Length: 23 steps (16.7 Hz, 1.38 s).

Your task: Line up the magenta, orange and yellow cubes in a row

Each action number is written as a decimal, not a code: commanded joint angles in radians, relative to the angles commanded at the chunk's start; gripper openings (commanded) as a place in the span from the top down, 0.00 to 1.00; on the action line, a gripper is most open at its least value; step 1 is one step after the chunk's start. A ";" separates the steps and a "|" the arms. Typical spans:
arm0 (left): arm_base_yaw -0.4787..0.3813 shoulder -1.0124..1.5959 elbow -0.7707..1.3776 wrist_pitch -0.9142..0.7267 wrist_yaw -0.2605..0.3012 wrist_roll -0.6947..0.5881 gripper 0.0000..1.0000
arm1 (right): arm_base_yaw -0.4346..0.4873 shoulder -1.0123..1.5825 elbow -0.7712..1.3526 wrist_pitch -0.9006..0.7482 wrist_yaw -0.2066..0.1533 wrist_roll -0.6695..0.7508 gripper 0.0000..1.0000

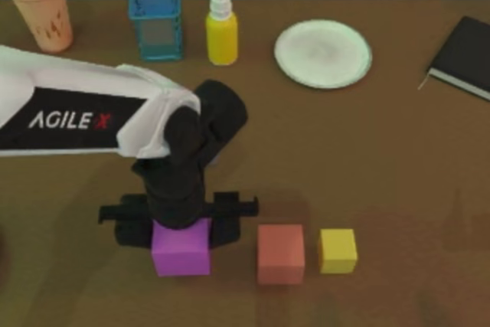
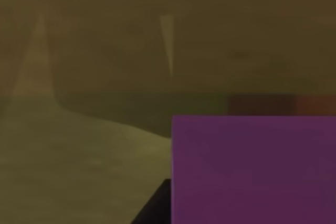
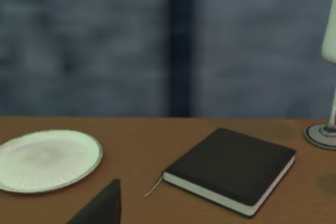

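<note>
The magenta cube (image 1: 181,254) rests near the table's front edge, left of centre. My left gripper (image 1: 181,227) comes down on it from above and is shut on it. In the left wrist view one dark finger (image 2: 157,205) presses against the side of the magenta cube (image 2: 252,169); the other finger is hidden. To the cube's right stand the orange cube (image 1: 281,253) and then the smaller yellow cube (image 1: 338,250), all three roughly in one line with gaps between them. My right arm is parked outside the top view; only one dark fingertip (image 3: 107,203) of it shows.
Along the back edge stand an orange paper cup (image 1: 42,5), a blue mesh holder (image 1: 157,22), a yellow squeeze bottle (image 1: 221,28) and a white paper plate (image 1: 322,53). A black notebook (image 1: 463,55) lies at the back right.
</note>
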 joint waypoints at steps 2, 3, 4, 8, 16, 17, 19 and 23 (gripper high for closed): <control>0.000 0.000 0.000 0.000 0.000 0.000 1.00 | 0.000 0.000 0.000 0.000 0.000 0.000 0.00; 0.000 0.000 0.000 0.000 0.000 0.000 0.92 | 0.000 0.000 0.000 0.000 0.000 0.000 0.00; 0.000 0.000 0.000 0.000 0.000 0.000 0.85 | 0.000 0.000 0.000 0.000 0.000 0.000 0.00; 0.000 0.000 0.000 0.000 0.000 0.000 0.55 | 0.000 0.000 0.000 0.000 0.000 0.000 0.00; 0.000 0.000 0.000 0.000 0.000 0.000 0.00 | 0.000 0.000 0.000 0.000 0.000 0.000 0.00; 0.000 0.000 0.000 0.000 0.000 0.000 0.00 | 0.000 0.000 0.000 0.000 0.000 0.000 0.00; 0.000 0.000 0.000 0.000 0.000 0.000 0.00 | 0.000 0.000 0.000 0.000 0.000 0.000 0.00; 0.000 0.000 0.000 0.000 0.000 0.000 0.00 | 0.000 0.000 0.000 0.000 0.000 0.000 0.00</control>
